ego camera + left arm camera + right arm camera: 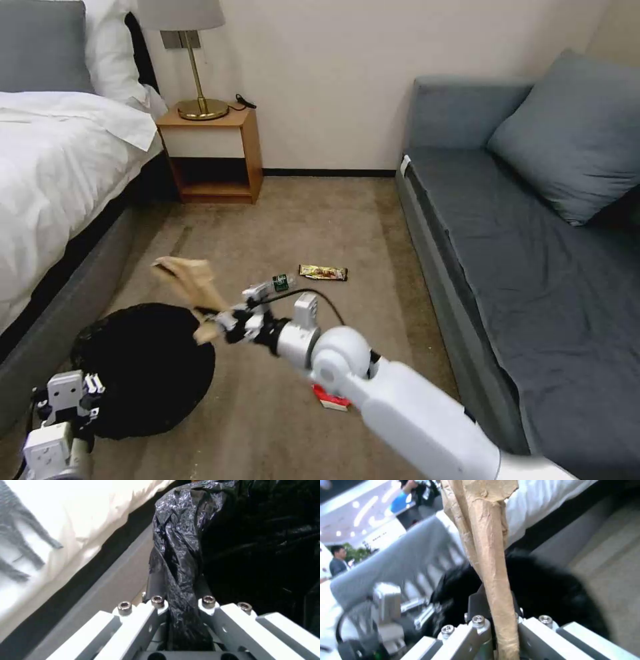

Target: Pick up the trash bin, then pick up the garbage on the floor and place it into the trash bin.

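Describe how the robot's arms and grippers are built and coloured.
The right arm is a smooth glossy white shell with a ball-shaped joint, a black cable looping over its wrist. The right gripper and left gripper are white blocky frames with black parts, flat pale fingers and silver socket-head screws.

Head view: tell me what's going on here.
The robot is clearing litter from a bedroom carpet. Its left pincer is shut on the black-bagged trash bin beside the bed. Its right pincer is shut on the crumpled brown paper, holding it by the bin's rim. The small bottle, the snack wrapper and the red-and-white packet lie on the floor.
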Motion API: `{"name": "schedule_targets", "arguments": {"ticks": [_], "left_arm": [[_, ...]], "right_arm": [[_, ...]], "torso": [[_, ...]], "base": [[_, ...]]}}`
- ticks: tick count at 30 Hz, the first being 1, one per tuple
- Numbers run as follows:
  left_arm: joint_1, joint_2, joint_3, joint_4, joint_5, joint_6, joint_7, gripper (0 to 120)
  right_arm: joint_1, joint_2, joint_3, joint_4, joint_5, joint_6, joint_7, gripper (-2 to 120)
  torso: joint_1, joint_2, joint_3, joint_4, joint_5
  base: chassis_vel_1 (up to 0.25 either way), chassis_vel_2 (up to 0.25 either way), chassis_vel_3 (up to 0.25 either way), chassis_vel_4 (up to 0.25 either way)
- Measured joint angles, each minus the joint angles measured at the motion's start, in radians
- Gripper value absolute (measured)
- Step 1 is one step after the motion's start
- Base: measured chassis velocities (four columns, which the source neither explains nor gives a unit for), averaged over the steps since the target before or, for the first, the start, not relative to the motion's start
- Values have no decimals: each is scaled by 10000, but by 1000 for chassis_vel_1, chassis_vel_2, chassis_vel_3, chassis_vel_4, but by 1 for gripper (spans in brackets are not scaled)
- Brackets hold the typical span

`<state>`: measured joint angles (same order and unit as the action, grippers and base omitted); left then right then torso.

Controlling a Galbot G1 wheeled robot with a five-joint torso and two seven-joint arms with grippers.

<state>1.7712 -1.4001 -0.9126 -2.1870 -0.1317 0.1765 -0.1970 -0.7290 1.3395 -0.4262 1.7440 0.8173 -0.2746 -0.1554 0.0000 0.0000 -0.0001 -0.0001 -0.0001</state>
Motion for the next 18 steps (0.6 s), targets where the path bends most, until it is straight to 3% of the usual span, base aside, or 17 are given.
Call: {"name": "schedule_targets", "arguments": {"ticks": [2, 10, 16, 18], "left_arm": [[-84, -20, 190, -81, 3, 74, -30, 3], [-457, -29, 618, -31, 56, 193, -51, 3], [-475, -12, 942, -89, -60, 264, 17, 3], [-541, -17, 1056, -91, -53, 304, 29, 3]], "right_arm": [[-25, 183, -429, -689, -825, 289, 9, 0], [-17, 620, -934, -2398, -1929, 823, 3, 0], [78, 744, -998, -2841, -2582, 1184, 189, -1], [160, 789, -957, -2933, -2696, 1286, 319, 4]], "torso": [[0, 0, 0, 3, 1], [0, -1, 1, 1, -1], [0, 0, 1, 1, 0], [0, -1, 1, 1, 1]], "base": [[0, 0, 0, 0], [0, 0, 0, 0], [0, 0, 0, 0], [0, 0, 0, 0]]}}
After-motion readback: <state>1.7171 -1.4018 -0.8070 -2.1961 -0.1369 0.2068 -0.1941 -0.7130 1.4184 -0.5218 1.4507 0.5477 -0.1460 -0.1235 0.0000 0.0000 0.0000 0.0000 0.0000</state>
